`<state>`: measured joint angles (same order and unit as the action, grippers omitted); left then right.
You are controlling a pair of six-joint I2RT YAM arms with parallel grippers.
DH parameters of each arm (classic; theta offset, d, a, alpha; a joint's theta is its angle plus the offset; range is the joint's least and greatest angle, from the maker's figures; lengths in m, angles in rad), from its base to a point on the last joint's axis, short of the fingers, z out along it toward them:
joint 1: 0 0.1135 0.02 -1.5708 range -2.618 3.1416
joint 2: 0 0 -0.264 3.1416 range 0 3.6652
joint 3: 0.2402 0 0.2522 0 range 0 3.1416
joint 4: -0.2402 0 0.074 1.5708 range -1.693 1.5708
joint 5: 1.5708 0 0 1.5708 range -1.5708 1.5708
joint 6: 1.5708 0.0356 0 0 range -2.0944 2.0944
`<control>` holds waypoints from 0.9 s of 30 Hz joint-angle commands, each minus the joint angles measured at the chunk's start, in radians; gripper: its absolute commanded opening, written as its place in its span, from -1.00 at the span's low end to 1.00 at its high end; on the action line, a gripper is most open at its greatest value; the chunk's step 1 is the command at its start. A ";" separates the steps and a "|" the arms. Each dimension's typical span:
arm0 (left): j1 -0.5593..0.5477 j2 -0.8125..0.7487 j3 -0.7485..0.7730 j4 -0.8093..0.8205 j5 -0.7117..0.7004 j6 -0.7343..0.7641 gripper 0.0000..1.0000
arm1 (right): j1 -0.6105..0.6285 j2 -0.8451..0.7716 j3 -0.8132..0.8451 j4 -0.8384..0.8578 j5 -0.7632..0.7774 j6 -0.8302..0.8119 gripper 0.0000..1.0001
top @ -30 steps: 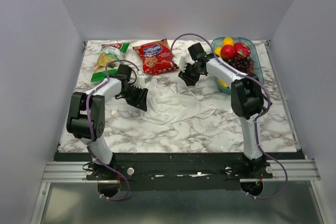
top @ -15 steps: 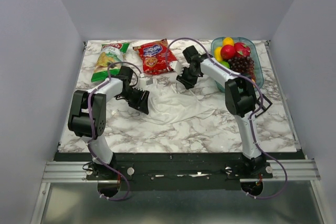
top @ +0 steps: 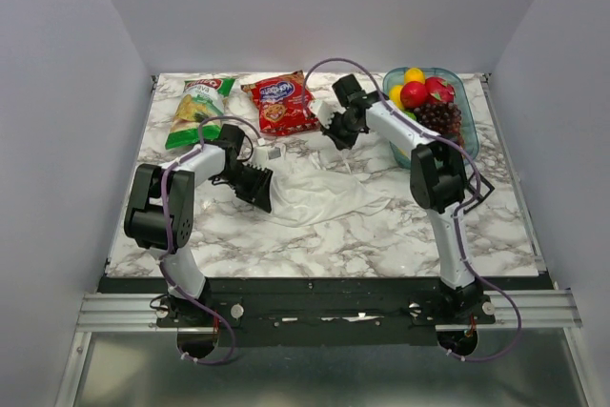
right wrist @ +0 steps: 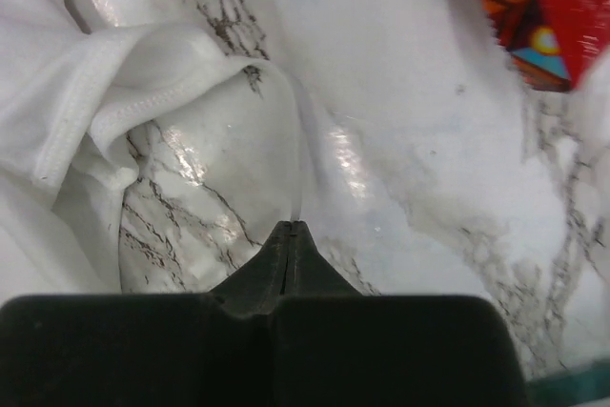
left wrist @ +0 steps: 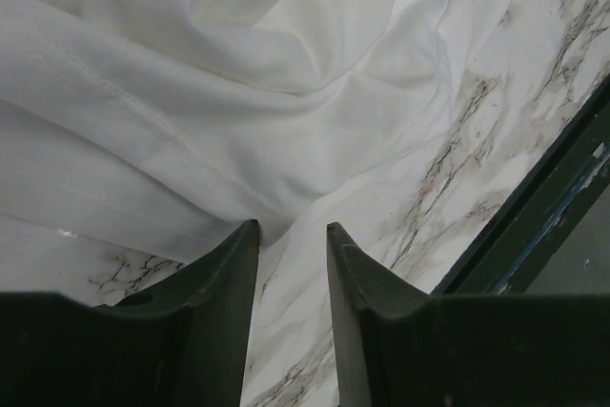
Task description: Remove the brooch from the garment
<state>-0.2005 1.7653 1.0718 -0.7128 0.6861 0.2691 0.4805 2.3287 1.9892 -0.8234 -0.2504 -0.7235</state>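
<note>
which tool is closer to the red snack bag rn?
Right. The right tool hovers just beside the red snack bag, off its right edge. The left tool sits well nearer the arm bases, at the left edge of the white garment.

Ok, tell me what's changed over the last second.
The right gripper shut its jaws, apparently on nothing, and stayed about where it was. The left gripper, open at the edge of the white garment, barely shifted. Garment, bag and fruit bowl stayed put.

We see a soft, matt white cloth garment (left wrist: 238,64), a glossy marbled bench (left wrist: 438,178), matt black plastic fingers (left wrist: 210,312) and a shiny red bag (top: 281,104).
</note>
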 commanded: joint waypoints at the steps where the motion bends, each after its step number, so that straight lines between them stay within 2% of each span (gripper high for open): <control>1: -0.008 0.003 -0.013 0.009 0.012 0.022 -0.24 | -0.039 -0.164 -0.001 0.118 -0.033 0.096 -0.99; 4: -0.010 0.006 -0.018 0.033 0.001 0.001 -0.45 | -0.048 -0.213 -0.006 0.130 -0.053 0.130 -0.99; 5: -0.011 0.006 -0.021 0.054 -0.006 -0.007 -0.57 | -0.049 -0.221 -0.009 0.129 -0.056 0.137 -0.99; 7: -0.011 0.003 -0.026 0.073 -0.013 -0.024 -0.62 | -0.049 -0.241 -0.015 0.129 -0.064 0.156 -0.99; 9: -0.013 -0.013 -0.044 0.113 -0.031 -0.050 -0.33 | -0.049 -0.249 -0.035 0.127 -0.073 0.165 -0.99; 11: -0.014 -0.035 -0.064 0.144 -0.039 -0.051 -0.13 | -0.049 -0.252 -0.049 0.125 -0.072 0.173 -0.99; 12: -0.016 -0.040 -0.068 0.150 -0.042 -0.051 -0.10 | -0.049 -0.253 -0.053 0.125 -0.070 0.173 -0.99; 16: -0.031 -0.027 -0.064 0.135 -0.011 -0.033 -0.08 | -0.051 -0.258 -0.066 0.125 -0.056 0.167 -0.99; 22: -0.073 -0.033 -0.042 0.147 0.015 -0.027 -0.19 | -0.049 -0.258 -0.069 0.127 -0.052 0.165 -0.99; 27: -0.109 0.008 -0.015 0.147 -0.010 -0.045 -0.17 | -0.049 -0.258 -0.066 0.129 -0.043 0.167 -0.99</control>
<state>-0.2859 1.7523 1.0225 -0.5831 0.6701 0.2337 0.4263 2.0682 1.9255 -0.6968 -0.2970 -0.5724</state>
